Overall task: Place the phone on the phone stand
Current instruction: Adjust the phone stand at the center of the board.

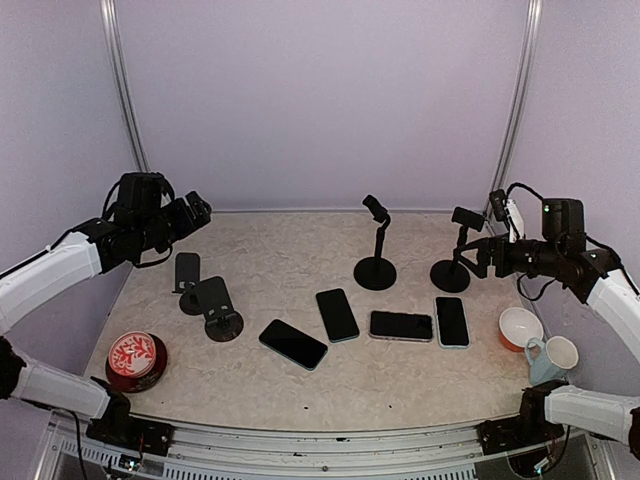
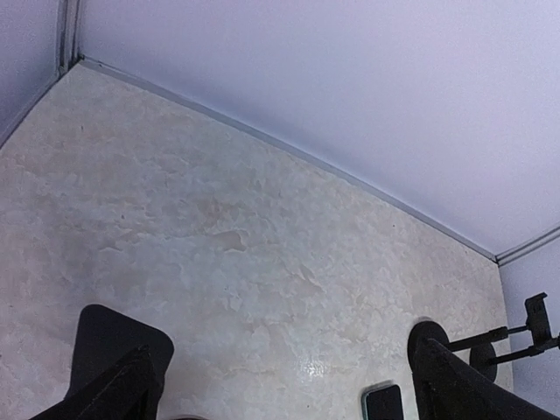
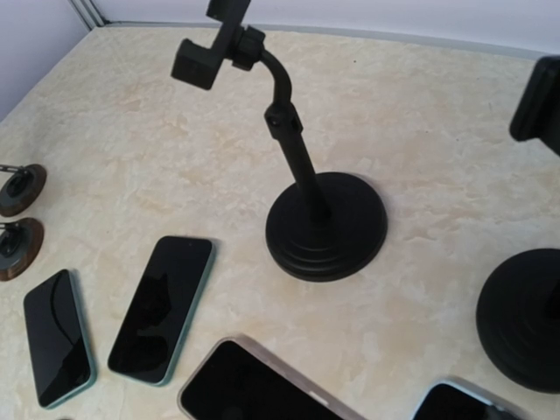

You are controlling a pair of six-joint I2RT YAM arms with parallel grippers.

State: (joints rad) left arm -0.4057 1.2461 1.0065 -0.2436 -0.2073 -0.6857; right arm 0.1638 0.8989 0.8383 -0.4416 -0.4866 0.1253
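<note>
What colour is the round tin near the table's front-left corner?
The tin is red with a white pattern on top, best in the top external view.

A robot lab booth: plain lilac walls (image 1: 320, 100), metal corner posts (image 1: 120, 80), marbled tabletop (image 1: 300, 235), mounted robot arms (image 1: 60, 265).

The left arm (image 1: 55, 272) and right arm (image 1: 612, 298) have white shells, black joints, looping cables and black fingers (image 2: 464, 389).

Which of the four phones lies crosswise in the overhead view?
The third phone from the left, beside the rightmost phone: only its long edge runs left to right.
</note>
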